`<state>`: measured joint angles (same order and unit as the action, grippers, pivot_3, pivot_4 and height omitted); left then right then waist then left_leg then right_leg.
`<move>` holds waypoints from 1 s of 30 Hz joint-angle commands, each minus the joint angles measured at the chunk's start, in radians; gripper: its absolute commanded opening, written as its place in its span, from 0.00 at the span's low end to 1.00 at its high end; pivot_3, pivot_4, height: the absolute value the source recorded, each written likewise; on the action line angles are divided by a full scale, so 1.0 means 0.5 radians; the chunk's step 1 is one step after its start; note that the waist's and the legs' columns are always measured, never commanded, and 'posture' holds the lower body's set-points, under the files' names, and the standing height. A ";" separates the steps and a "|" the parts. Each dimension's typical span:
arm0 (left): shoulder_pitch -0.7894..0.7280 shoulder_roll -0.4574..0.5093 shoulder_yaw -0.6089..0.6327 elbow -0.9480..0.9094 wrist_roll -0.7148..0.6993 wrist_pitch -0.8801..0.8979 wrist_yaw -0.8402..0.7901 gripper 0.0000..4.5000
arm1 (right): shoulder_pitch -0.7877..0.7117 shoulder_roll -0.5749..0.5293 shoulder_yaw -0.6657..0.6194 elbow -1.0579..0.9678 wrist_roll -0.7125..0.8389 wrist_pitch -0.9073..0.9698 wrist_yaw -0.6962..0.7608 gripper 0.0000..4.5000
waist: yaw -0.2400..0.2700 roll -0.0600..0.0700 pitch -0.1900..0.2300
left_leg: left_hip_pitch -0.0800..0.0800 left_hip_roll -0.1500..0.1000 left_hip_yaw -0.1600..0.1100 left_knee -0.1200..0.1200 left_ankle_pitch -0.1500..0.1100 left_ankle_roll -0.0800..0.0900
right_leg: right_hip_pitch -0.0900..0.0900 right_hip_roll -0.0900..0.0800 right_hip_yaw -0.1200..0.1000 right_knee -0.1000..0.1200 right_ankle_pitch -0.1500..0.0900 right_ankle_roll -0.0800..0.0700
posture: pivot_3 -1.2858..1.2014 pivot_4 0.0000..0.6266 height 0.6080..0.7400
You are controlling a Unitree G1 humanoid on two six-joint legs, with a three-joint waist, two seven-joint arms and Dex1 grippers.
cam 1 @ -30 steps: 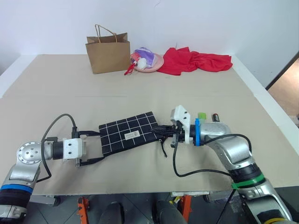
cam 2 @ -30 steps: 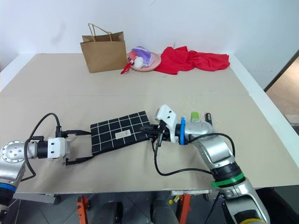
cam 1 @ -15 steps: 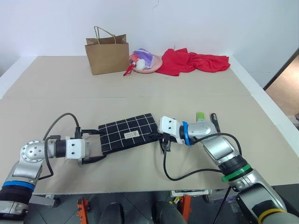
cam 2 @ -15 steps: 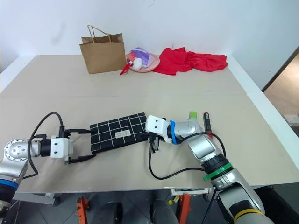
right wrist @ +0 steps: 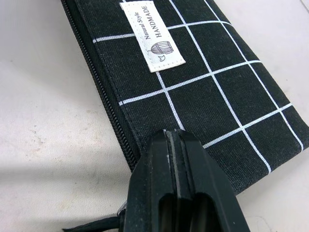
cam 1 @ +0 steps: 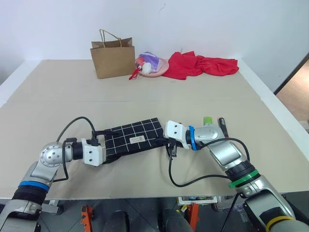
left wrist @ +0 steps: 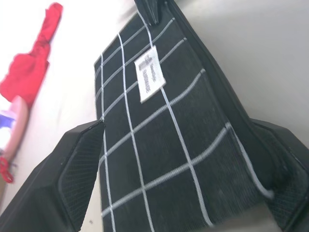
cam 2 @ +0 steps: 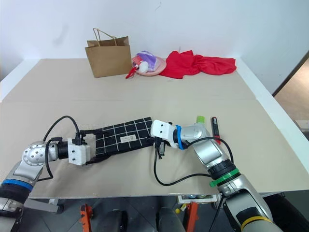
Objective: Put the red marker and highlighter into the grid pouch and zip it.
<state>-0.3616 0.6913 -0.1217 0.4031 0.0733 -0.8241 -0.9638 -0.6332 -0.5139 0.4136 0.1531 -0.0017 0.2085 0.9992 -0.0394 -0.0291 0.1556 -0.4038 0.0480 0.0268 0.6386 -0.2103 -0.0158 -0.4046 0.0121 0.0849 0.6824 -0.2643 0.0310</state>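
The grid pouch (cam 1: 133, 139), black with white lines and a small white label (right wrist: 152, 36), lies flat near the table's front. My left gripper (cam 1: 108, 144) is open, one finger (left wrist: 79, 179) on each side of the pouch's left end. At the pouch's right end my right gripper (cam 1: 167, 143) is shut, its fingertips (right wrist: 175, 145) over the corner beside the zipper. The black pull cord (right wrist: 91, 224) trails from under them; I cannot tell whether they pinch it. The light-green highlighter (cam 2: 200, 118) and the red marker (cam 2: 215, 128) lie on the table behind my right forearm.
A brown paper bag (cam 1: 112, 59) stands at the back. Beside it are a pink plate (cam 1: 155, 66) of small things and a crumpled red cloth (cam 1: 205, 64). My right arm's black cable (cam 1: 193, 181) loops over the table near the front edge.
My left gripper has slid right, so its open fingers now straddle the pouch's left end. My right gripper rolled and sank onto the pouch's right end, then held still.
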 commanded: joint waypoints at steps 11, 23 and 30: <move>-0.015 -0.014 -0.161 0.034 -0.020 -0.083 0.081 0.18 | 0.032 0.019 -0.049 0.023 0.001 0.019 0.046 0.00 | -0.002 0.000 0.000 | -0.002 0.000 0.000 0.000 0.000 0.000 | -0.002 0.000 0.000 0.000 0.000 0.000 | 0.52 0.24 1.00; 0.028 -0.065 -0.138 -0.122 -0.191 0.186 0.067 0.00 | -0.066 0.205 -0.427 -0.004 0.343 0.302 -0.071 0.40 | -0.006 0.001 0.001 | -0.004 0.000 0.000 -0.001 0.000 0.000 | -0.003 0.000 0.002 -0.001 -0.001 0.001 | 0.52 0.24 1.00; 0.011 -0.224 -0.053 -0.438 -0.459 0.837 0.154 0.00 | -0.172 0.089 -0.911 -0.184 0.815 0.644 -0.045 0.82 | -0.001 0.000 0.004 | -0.011 -0.001 -0.005 -0.002 0.000 0.000 | -0.006 -0.003 -0.001 -0.001 0.004 -0.007 | 0.52 0.24 1.00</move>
<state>-0.3378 0.5880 -0.1836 0.2489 -0.1073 -0.4756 -0.9087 -0.7022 -0.4502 0.0097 0.1155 0.3592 0.5159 0.9644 -0.0401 -0.0288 0.1575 -0.4098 0.0471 0.0242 0.6377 -0.2106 -0.0160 -0.4075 0.0107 0.0844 0.6812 -0.2626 0.0279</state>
